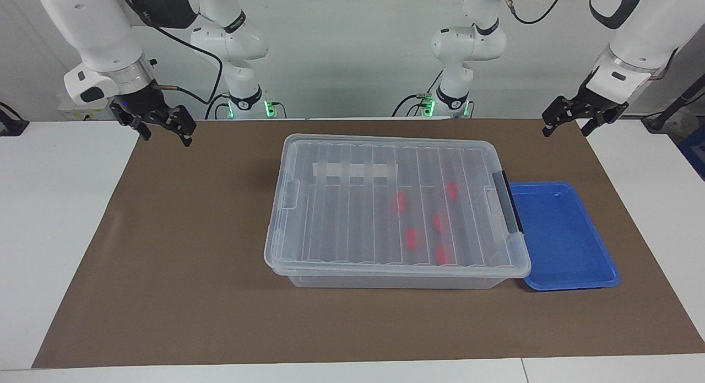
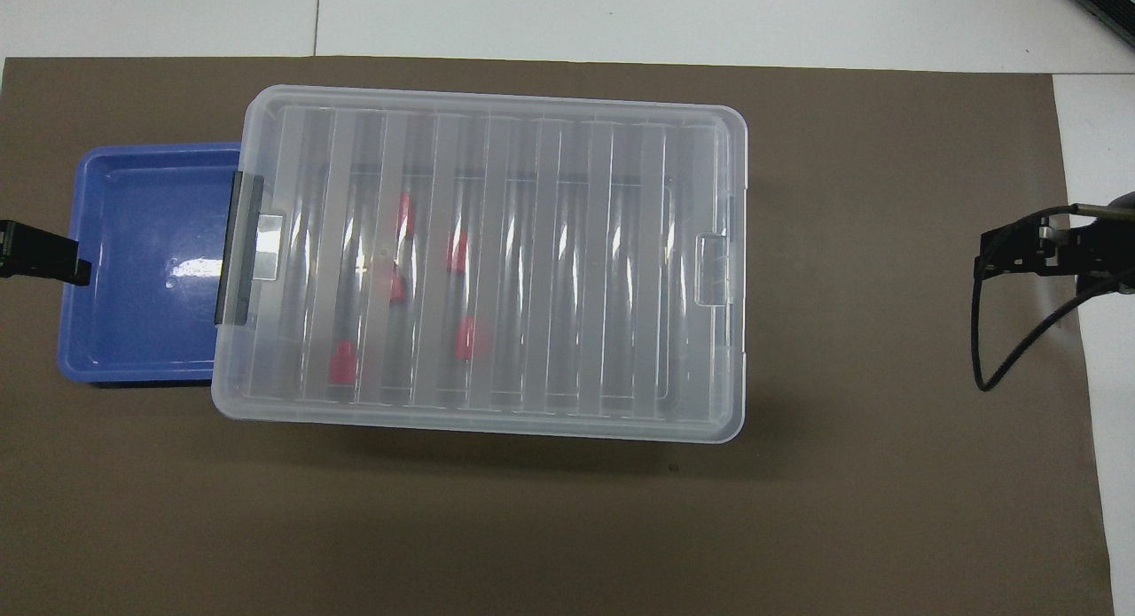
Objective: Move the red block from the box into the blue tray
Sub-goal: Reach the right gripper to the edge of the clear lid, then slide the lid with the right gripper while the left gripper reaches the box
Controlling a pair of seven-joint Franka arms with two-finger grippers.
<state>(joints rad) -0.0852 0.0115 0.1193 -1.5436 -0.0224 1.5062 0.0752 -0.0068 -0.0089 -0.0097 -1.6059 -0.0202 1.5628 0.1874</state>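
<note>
Red blocks (image 1: 412, 237) blurred under ribbed lid (image 1: 358, 206)

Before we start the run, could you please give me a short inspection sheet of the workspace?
Surface: brown mat on a white table.
Job's things: clear box, lid on, five red blocks inside; blue tray beside it, toward the left arm's end, nothing in it.
Clutter: nothing seen.
Grippers: left gripper and right gripper raised over the mat's side edges by the robots, jaws open, holding nothing; both arms wait.
Cables: black cable loops by the right gripper.
Surroundings: white wall.
</note>
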